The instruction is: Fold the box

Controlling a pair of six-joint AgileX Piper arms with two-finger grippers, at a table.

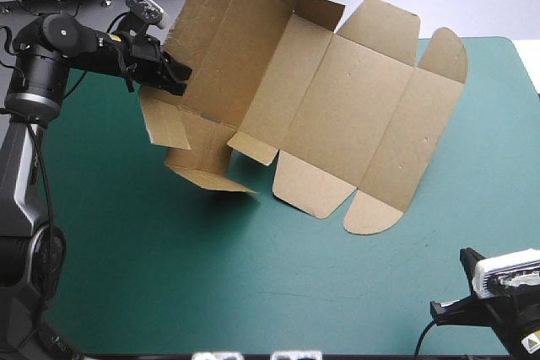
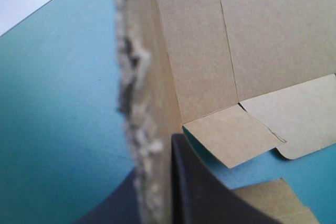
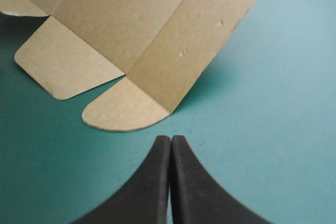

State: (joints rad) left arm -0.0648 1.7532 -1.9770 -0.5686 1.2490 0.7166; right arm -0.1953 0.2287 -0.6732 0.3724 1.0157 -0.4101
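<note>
1. High view: the box, a cut sheet of brown board with no walls tucked, lies open across the middle and far part of the teal-green cover. Its left side is raised off the table and tilts steeply. Its right side, with its rounded flaps, lies low toward the table's right edge. The left gripper comes in from the left and is clamped on the raised left edge of the board, close to its near end. A small side flap hangs below the grip point, clear of the cover, and throws a shadow under it. The right arm sits at the table's near right corner, well apart from the box.

2. Left wrist view: the raw, ragged edge of the board runs straight up from between the black fingers. One finger lies on the inner face and the other on the outer face, so the fingers are all but closed with the sheet pinched between them. Ahead, the inner panels show their crease lines, with the cover beneath them.

3. Right wrist view: the right gripper is closed on nothing, its fingers meeting in a pointed arch over bare cover. A rounded flap of the box lies just ahead of the fingertips, not touching them. The panel behind the flap slopes upward and away.
</note>
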